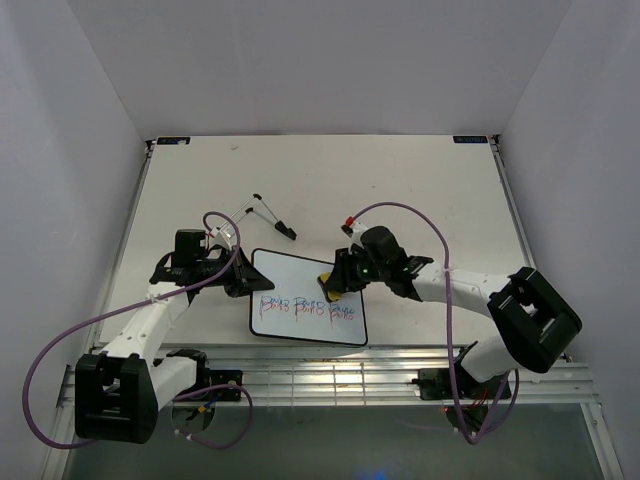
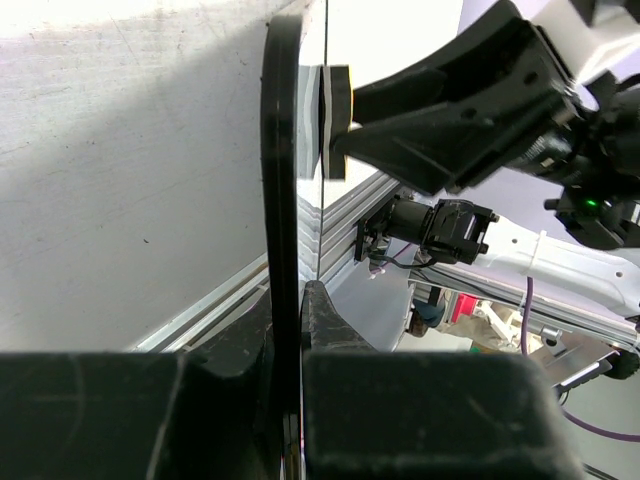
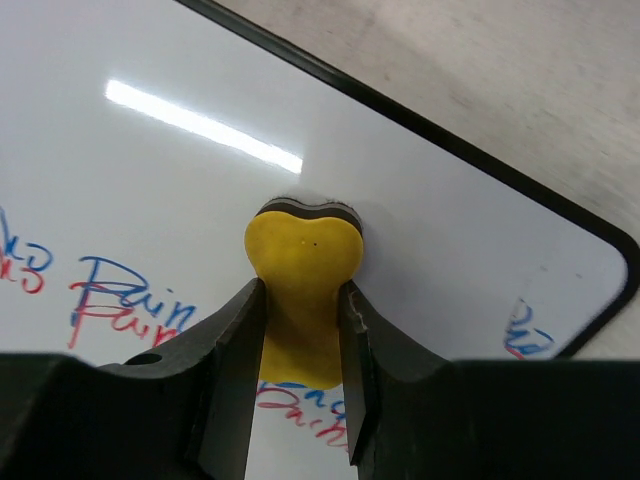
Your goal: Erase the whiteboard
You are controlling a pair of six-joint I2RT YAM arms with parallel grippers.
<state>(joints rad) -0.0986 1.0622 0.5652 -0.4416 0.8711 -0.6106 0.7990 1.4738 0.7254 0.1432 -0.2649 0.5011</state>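
The whiteboard [image 1: 295,272] is held up at a tilt over the tabletop [image 1: 400,190] between the 2 arms, with red-and-blue writing [image 1: 308,306] along its near half. The left pincer [image 1: 243,281] is clamped shut on the board's left edge, seemingly on the black frame [image 2: 282,180]. The right pincer [image 3: 300,330] is closed around a yellow eraser [image 3: 303,260], which presses on the board's face at the writing.

Glossy white whiteboard [image 1: 290,275], black frame, red-and-blue handwriting; yellow eraser [image 3: 303,260] with dark underside.
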